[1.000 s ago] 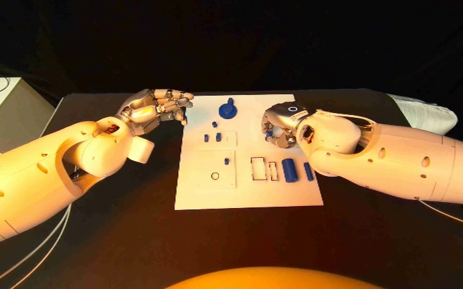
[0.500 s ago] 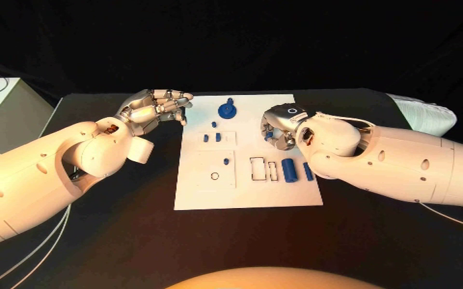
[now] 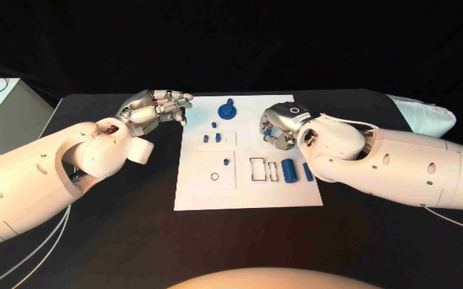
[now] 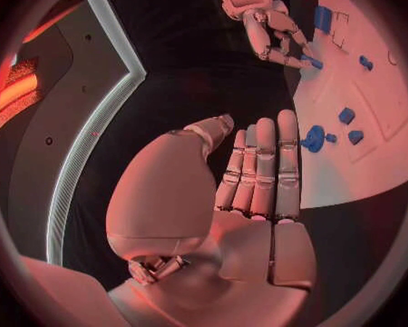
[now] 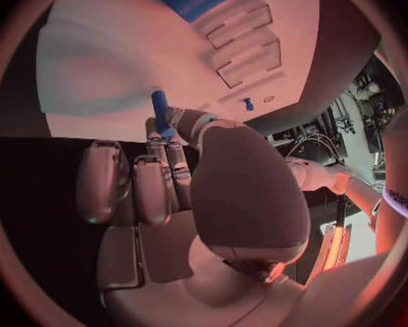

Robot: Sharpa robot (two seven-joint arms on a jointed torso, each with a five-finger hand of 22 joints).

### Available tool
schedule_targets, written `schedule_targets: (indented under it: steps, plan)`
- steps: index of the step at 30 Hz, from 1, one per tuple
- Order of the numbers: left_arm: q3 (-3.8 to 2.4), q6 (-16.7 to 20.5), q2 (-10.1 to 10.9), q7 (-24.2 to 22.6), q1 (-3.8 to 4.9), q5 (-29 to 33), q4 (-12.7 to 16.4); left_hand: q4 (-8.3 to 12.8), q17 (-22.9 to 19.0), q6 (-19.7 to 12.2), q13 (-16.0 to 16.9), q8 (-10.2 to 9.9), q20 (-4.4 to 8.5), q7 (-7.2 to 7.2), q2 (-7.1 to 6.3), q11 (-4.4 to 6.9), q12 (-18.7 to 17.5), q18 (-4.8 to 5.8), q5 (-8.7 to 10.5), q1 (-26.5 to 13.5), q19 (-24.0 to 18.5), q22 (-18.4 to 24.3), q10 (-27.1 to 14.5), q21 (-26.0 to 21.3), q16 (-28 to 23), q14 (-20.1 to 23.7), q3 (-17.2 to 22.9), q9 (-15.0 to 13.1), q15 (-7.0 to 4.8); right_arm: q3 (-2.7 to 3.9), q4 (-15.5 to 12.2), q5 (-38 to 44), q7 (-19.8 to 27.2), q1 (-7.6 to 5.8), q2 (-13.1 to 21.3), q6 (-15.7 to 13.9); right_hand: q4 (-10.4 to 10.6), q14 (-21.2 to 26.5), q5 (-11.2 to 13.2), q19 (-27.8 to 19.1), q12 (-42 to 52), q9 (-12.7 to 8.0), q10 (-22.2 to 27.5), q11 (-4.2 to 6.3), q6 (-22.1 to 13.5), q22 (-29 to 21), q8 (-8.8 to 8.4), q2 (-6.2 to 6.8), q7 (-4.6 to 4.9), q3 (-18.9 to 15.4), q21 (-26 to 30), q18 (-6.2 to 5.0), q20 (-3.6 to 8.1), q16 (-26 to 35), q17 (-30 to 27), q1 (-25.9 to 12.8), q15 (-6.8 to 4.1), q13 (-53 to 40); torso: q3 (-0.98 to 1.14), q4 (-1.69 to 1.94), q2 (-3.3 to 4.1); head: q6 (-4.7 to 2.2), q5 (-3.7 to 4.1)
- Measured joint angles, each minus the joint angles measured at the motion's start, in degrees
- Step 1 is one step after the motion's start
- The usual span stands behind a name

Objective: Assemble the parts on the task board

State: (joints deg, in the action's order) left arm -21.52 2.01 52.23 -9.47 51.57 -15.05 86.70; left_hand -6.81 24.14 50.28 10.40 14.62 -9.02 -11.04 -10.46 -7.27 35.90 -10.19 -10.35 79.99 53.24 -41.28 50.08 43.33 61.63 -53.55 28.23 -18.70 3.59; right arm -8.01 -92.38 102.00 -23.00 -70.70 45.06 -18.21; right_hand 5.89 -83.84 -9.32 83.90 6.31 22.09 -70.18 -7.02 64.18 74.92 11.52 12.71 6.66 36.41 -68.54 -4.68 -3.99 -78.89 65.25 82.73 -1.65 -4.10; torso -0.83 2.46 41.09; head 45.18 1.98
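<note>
The white task board (image 3: 248, 192) lies in the middle of the black table. On it are a round blue piece (image 3: 227, 110), a few small blue pegs (image 3: 219, 136), a dark ring (image 3: 214, 176) and two blue cylinders (image 3: 288, 168) beside rectangular slots (image 3: 259, 168). My right hand (image 3: 280, 126) hovers over the board's right half. It pinches a small blue peg (image 5: 159, 112) between thumb and fingers just above the board (image 5: 123, 51). My left hand (image 3: 154, 107) hangs off the board's far left corner, fingers stretched side by side (image 4: 258, 167), holding nothing.
A white cloth-like object (image 3: 425, 115) lies at the table's right edge, behind my right arm. A pale box (image 3: 15, 112) stands off the table's left side. Bare black table surrounds the board.
My right arm has shifted slightly toward the board's middle, still pinching the peg. The left hand has not moved.
</note>
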Motion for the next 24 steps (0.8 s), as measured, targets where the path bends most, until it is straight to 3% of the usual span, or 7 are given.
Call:
schedule_targets:
  steps: [8, 14, 24]
  plan:
    - [0.00, 0.02, -0.04, 0.01, 0.00, 0.02, -0.07, -0.16, 0.00, 0.00, -0.06, 0.00, 0.00, 0.00, 0.00, 0.00, 0.00, 0.00, 0.00, 0.00, 0.00, 0.07, 0.00, 0.00, 0.00, 0.00, 0.16, 0.00, 0.00, 0.56, -4.46, 0.04, -0.29, -1.24, 1.33, -0.71, -0.06, 0.00, 0.00, 0.00, 0.00, 0.07, 0.00, 0.00, 0.00, 0.02, 0.00, 0.00, 0.00, 0.05, -0.43, 0.00, 0.00, -0.01, 0.41, 0.00, 0.00, 0.00, -0.03, -0.08, -0.07, -0.20, -0.05]
    - [0.00, 0.03, -0.17, 0.02, 0.00, 0.04, -0.07, -0.16, 0.00, 0.00, -0.05, 0.00, 0.00, 0.00, 0.00, 0.00, 0.00, 0.00, 0.00, 0.00, 0.00, 0.07, 0.00, 0.00, 0.00, 0.00, 0.16, 0.00, 0.00, 0.65, -7.24, -0.19, -0.40, -1.45, 0.16, -0.94, -0.21, 0.00, 0.00, 0.00, 0.00, 0.07, 0.01, 0.01, 0.00, 0.02, 0.00, 0.00, 0.00, -0.09, -0.44, -0.01, 0.00, -0.22, 0.49, 0.00, 0.00, 0.00, -0.03, -0.12, -0.06, -0.38, -0.35]
    - [0.01, 0.06, -0.32, 0.04, 0.00, 0.07, -0.01, -0.16, 0.00, 0.00, -0.05, 0.00, 0.00, 0.00, 0.00, 0.00, 0.00, 0.00, 0.00, 0.00, 0.00, 0.07, 0.00, 0.00, 0.00, 0.00, 0.16, -0.01, 0.00, 0.22, -8.72, -0.84, -0.03, 0.09, -4.82, -1.71, -0.29, 0.00, -0.18, 0.21, 0.00, 0.22, 0.02, 0.02, 0.00, 0.01, 0.00, 0.01, 0.00, -0.01, -0.43, -0.12, 0.20, -0.22, 0.41, 0.01, 0.01, 0.00, -0.08, 0.03, -0.04, -0.40, -1.04]
